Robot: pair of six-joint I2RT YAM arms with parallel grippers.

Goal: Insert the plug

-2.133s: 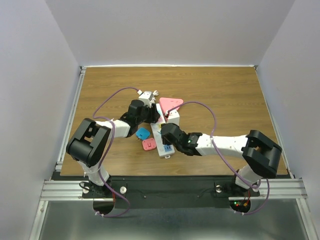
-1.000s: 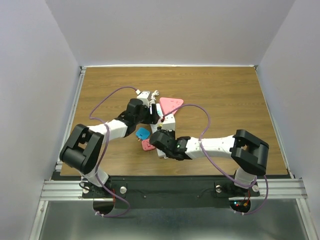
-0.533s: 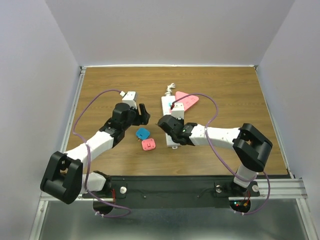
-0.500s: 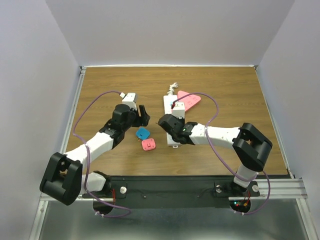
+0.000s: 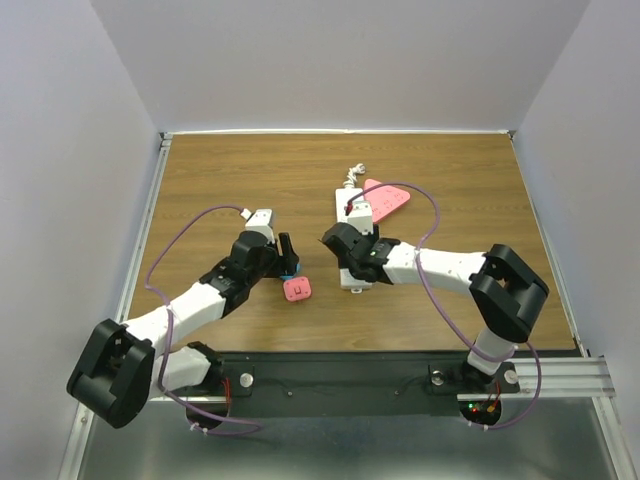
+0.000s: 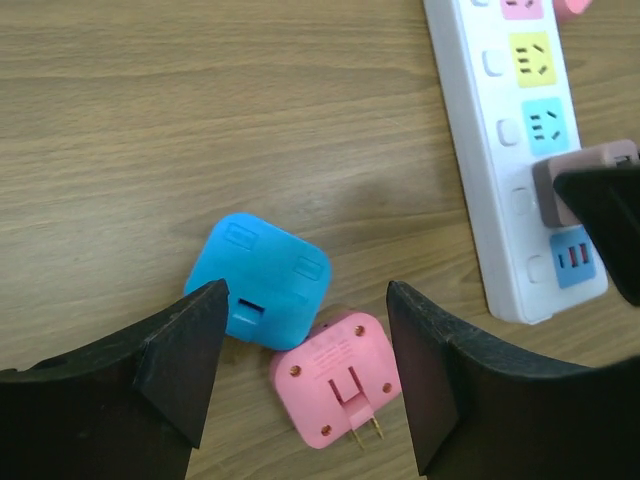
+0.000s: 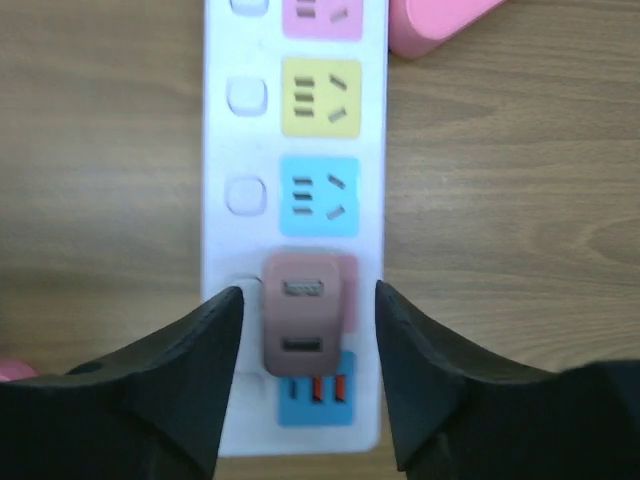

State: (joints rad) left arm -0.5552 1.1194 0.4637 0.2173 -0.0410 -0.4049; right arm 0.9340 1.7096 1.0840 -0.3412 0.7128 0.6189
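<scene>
A white power strip [image 5: 350, 245] lies on the wooden table, with coloured sockets [image 7: 305, 200]. A brownish-pink plug [image 7: 302, 313] sits in the strip's pink socket, between my right gripper's [image 7: 305, 380] open fingers, which do not touch it. A pink plug [image 6: 335, 377] lies prongs up next to a blue plug [image 6: 262, 280]; both show in the top view [image 5: 297, 289]. My left gripper [image 6: 305, 390] is open and empty, hovering over these two plugs.
A pink triangular adapter [image 5: 388, 199] lies by the strip's far end, next to the strip's short cord [image 5: 351, 177]. The table's metal rail [image 5: 140, 240] runs along the left side.
The power strip has shifted right and back from the middle with the right gripper. The left arm has drawn back from the strip and moved over the blue and pink plugs.
</scene>
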